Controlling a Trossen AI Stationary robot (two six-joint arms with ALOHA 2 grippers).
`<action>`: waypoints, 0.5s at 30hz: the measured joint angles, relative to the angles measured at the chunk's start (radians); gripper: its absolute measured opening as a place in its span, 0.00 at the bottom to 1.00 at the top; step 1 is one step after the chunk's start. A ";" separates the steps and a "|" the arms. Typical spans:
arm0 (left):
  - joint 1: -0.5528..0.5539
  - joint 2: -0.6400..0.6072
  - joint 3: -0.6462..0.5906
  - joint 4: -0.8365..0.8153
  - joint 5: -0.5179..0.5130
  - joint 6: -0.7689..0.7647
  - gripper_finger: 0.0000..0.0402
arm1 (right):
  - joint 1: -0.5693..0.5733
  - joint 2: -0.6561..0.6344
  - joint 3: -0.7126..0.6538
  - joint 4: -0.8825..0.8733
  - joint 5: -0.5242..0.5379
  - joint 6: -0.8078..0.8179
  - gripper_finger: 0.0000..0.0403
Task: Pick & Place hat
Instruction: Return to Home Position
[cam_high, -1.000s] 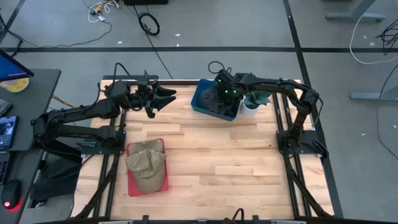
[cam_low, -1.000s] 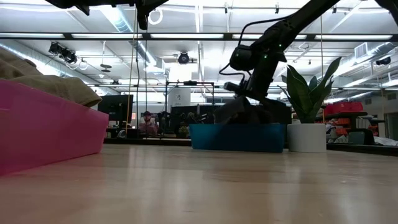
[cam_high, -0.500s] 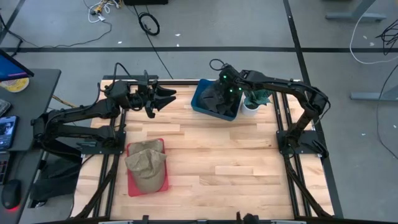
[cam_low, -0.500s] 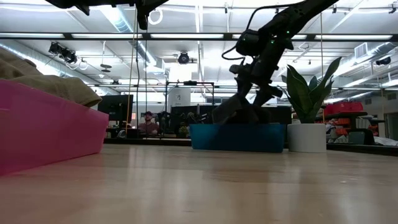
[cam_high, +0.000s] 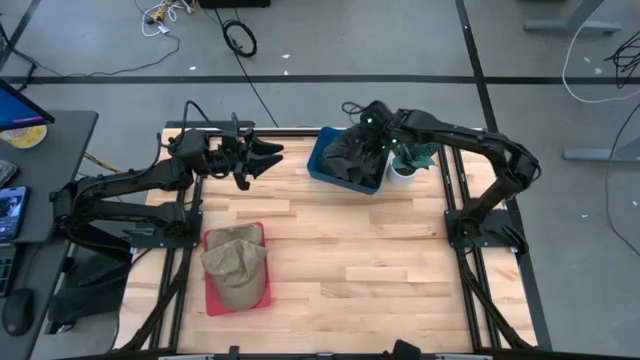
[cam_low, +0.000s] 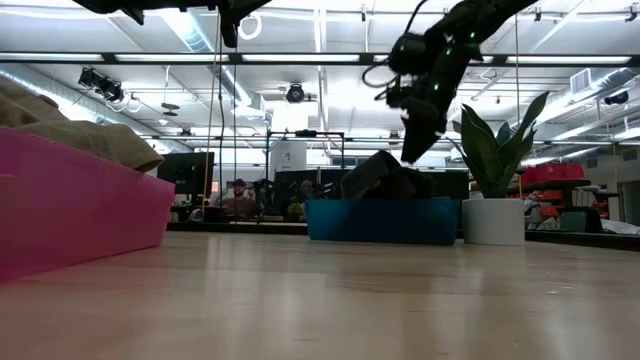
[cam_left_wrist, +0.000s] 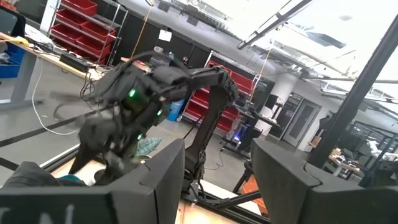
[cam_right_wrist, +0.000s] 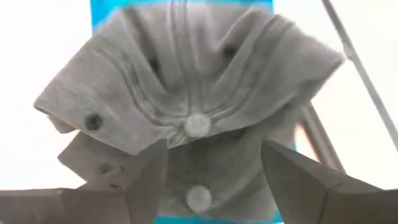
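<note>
Caps (cam_high: 350, 162) in the far-edge bin (cam_high: 318, 166), my right claw (cam_high: 373, 128) hangs spread above. Homing step: next, lift clear, retract.

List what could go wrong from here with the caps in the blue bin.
1. The black fabric caps are heaped above the rim of the blue plastic bin; the top one could slide out.
2. The open right gripper hangs just over the pile; a brim might snag on it.
3. The green plant in its white pot stands beside the bin; a wide swing may topple it.
</note>
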 joint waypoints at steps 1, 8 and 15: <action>0.000 0.000 0.000 0.000 0.000 0.000 0.47 | 0.000 -0.016 0.010 -0.013 0.006 0.003 0.65; 0.007 0.001 0.000 0.000 0.000 0.001 0.47 | 0.023 -0.153 0.148 -0.162 0.014 0.094 0.65; 0.031 0.001 0.000 -0.001 0.000 0.003 0.47 | 0.155 -0.322 0.231 -0.333 -0.041 0.182 0.65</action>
